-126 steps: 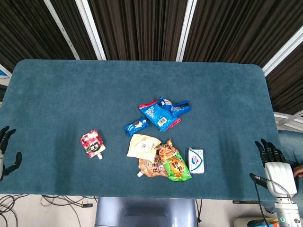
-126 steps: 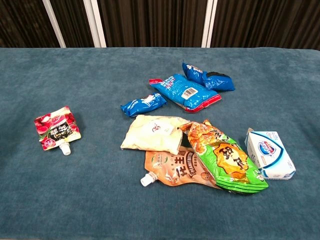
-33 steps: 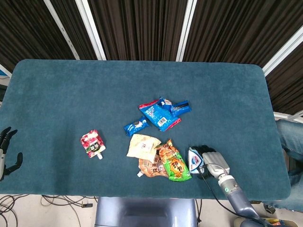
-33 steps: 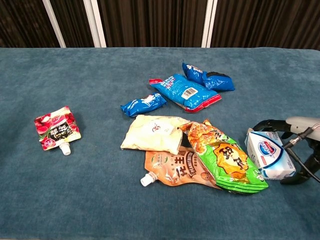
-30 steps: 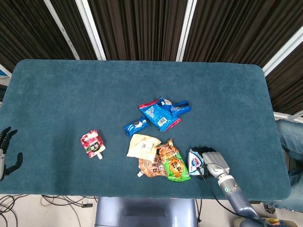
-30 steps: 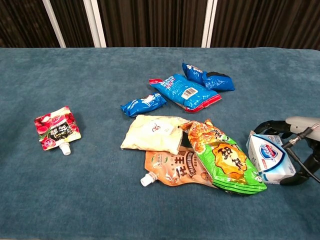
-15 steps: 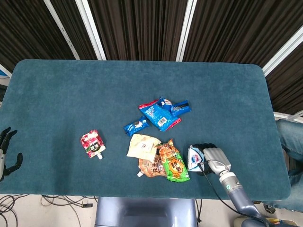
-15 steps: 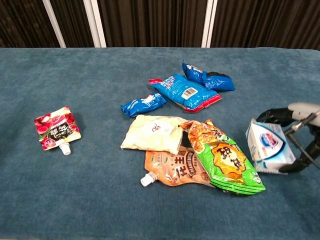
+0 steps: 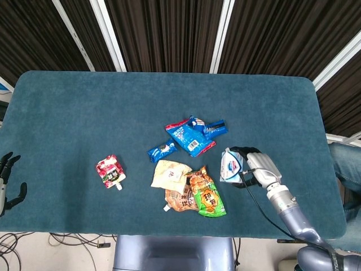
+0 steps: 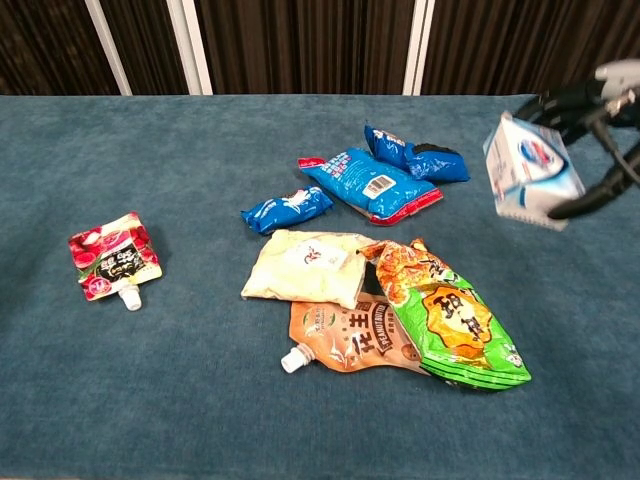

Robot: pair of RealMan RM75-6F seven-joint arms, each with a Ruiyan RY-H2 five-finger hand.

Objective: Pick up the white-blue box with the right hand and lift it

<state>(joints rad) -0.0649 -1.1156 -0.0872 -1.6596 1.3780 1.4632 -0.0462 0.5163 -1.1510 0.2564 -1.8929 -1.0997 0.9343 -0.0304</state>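
The white-blue box (image 9: 229, 166) (image 10: 530, 172) hangs well above the blue table, tilted, held by my right hand (image 9: 258, 166) (image 10: 598, 120). Dark fingers (image 10: 583, 203) wrap it from above and below. In the chest view the box is at the upper right, clear of the snack bags. My left hand (image 9: 7, 183) rests off the table's left front edge with its fingers apart and nothing in it; the chest view does not show it.
On the table (image 9: 67, 124) lie a green-orange chip bag (image 10: 452, 325), a brown spouted pouch (image 10: 345, 340), a cream packet (image 10: 310, 266), blue snack packs (image 10: 372, 182), a small blue wrapper (image 10: 285, 211) and a red pouch (image 10: 113, 256) at left.
My right hand reached in from the table's right front, closed around the box and raised it off the cloth; in the last half second it rose sharply. The green bag shifted slightly.
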